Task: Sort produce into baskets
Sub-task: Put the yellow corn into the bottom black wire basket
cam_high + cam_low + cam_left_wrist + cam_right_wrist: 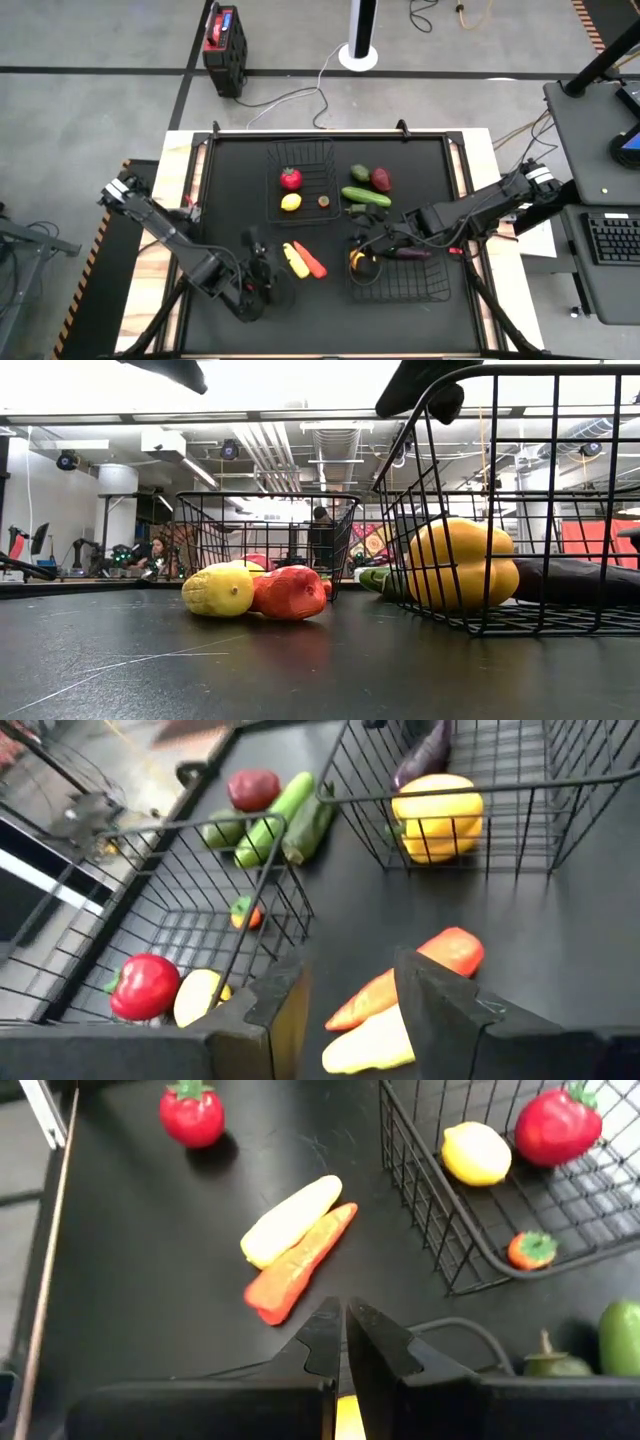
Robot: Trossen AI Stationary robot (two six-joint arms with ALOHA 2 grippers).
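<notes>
A yellow corn-like piece (293, 259) and an orange carrot (313, 263) lie side by side on the black mat, near the middle. My left gripper (350, 1010) is open just left of them, its fingers apart and clear of both. The far basket (318, 150) holds a red tomato (291, 178), a lemon (290, 202) and a small strawberry (323, 201). The near right basket (430, 293) holds a yellow pepper (361, 262) and a purple eggplant (410, 253). My right gripper (345, 1332) is shut and empty above that basket's left rim.
A cucumber (365, 196), a green piece (359, 172), a dark red piece (381, 178) and a small green piece (356, 210) lie on the mat right of the far basket. Another red fruit (191, 1115) sits on the mat left of the carrot.
</notes>
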